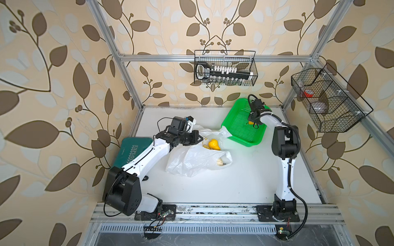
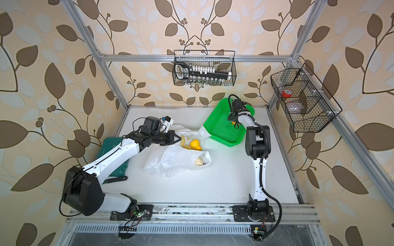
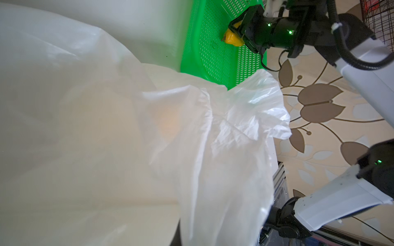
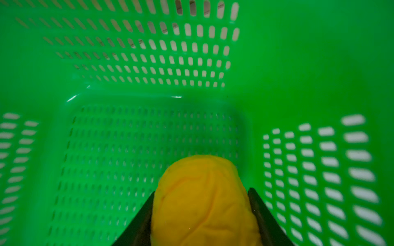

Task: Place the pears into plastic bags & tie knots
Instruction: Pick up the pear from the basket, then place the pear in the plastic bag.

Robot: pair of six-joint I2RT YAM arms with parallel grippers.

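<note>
Two pears show at the bag (image 1: 191, 161) mouth: an orange one (image 1: 213, 144) and a pale one (image 1: 219, 162); we cannot tell if more lie under the film. A third, orange pear (image 4: 204, 202) is in the green basket (image 1: 238, 119), just beyond the bag.

Right gripper (image 4: 202, 213) reaches down into the basket; its fingers (image 4: 262, 213) lie against both sides of this pear. We judge the grasp closed and the lift begun, with the pear off the basket floor.

Left gripper (image 2: 175, 138) is fully closed at the bag's rim, on the side away from the basket. Its wrist view is filled with white film, so we judge it pinches the rim to keep the mouth open toward the basket; the contact itself is hidden. No knot yet.

Surface: plain white table (image 1: 234, 185), bag slumped on it, one handle flap touching the basket's near corner. A dark green pad (image 1: 130, 149) lies under the left arm. Room: aluminium frame, leaf-print walls, two black wire baskets (image 1: 225, 68) hung above the green basket.
</note>
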